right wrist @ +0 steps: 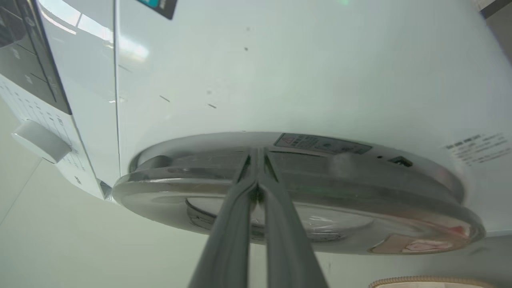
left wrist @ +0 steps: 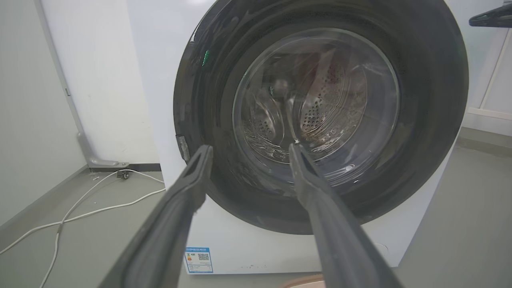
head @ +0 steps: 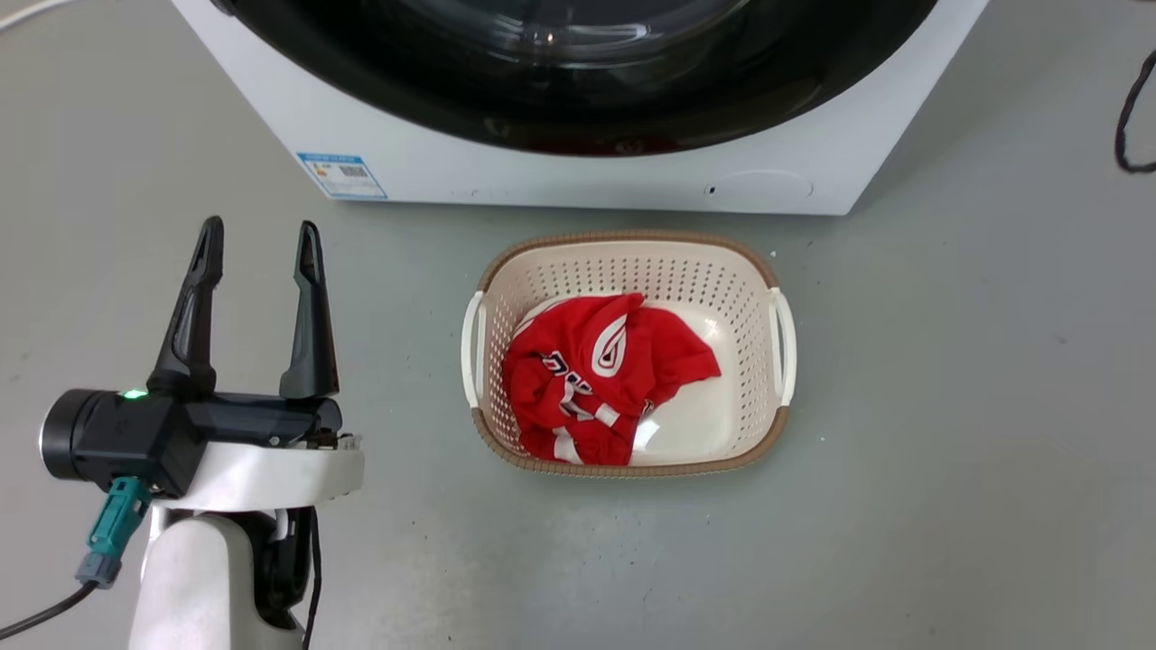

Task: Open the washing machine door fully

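Left gripper hovers, fingers spread wide. Right gripper, fingers pressed together, tips at the rim of the washing machine door.

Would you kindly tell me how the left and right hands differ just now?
The left hand is open, fingers spread; the right hand is shut, fingers together. The left stands off from the washing machine door; the right's tips reach its rim. Both point at the door.

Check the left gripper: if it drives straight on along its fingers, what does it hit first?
The washing machine door. The open left gripper points at the door's lower part, left of centre. How far off the door is remains unclear.
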Robot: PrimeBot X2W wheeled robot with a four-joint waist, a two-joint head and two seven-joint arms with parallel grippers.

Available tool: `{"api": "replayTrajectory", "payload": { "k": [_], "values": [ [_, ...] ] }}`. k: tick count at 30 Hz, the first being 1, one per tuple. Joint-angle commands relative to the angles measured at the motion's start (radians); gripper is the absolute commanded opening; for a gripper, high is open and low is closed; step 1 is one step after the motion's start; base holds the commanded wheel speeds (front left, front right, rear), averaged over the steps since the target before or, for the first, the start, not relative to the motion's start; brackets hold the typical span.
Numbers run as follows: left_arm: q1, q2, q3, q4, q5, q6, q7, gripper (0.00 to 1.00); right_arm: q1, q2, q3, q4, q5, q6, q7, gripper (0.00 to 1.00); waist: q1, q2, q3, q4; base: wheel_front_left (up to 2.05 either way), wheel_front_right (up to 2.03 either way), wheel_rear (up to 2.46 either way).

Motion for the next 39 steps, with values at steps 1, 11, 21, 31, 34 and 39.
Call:
{"api": "replayTrajectory", "payload": {
  "k": [1, 11, 21, 31, 34, 39],
  "values": [
    [-0.014, 0.004, -0.002, -0.004, -0.006, -0.001, -0.003, 1.0, -0.019, 0.003, 0.001, 0.008, -0.002, 0.0, 0.002, 0.0, -0.0001, 0.0, 0.022, 0.013, 0.0, 0.0, 0.0],
    [-0.042, 0.018, -0.011, -0.023, -0.014, -0.002, -0.003, 1.0, -0.02, 0.019, 0.006, 0.026, -0.037, 0.0, 0.068, 0.0, -0.0001, 0.0, 0.078, 0.032, 0.0, 0.0, 0.0],
    [-0.05, 0.011, -0.012, -0.02, -0.014, -0.002, -0.003, 1.0, -0.004, 0.04, -0.03, 0.025, -0.02, 0.0, 0.226, 0.0, -0.0001, 0.0, 0.086, 0.025, 0.0, 0.0, 0.0],
    [-0.023, 0.007, -0.014, 0.007, -0.003, -0.002, -0.003, 1.0, 0.054, 0.065, -0.055, -0.011, 0.042, 0.0, 0.473, 0.0, -0.0001, 0.0, 0.025, 0.003, 0.0, 0.0, 0.0],
    [-0.001, 0.005, -0.015, 0.017, 0.005, -0.002, -0.003, 1.0, 0.113, 0.062, -0.055, -0.046, 0.055, 0.0, 0.529, 0.0, -0.0001, 0.0, -0.016, -0.003, 0.0, 0.0, 0.0],
    [0.048, -0.001, -0.022, 0.036, 0.016, -0.002, -0.003, 1.0, 0.225, 0.074, -0.057, -0.121, 0.082, 0.0, 0.62, 0.0, -0.0001, 0.0, -0.092, -0.009, 0.0, 0.0, 0.0]
  ]
}}
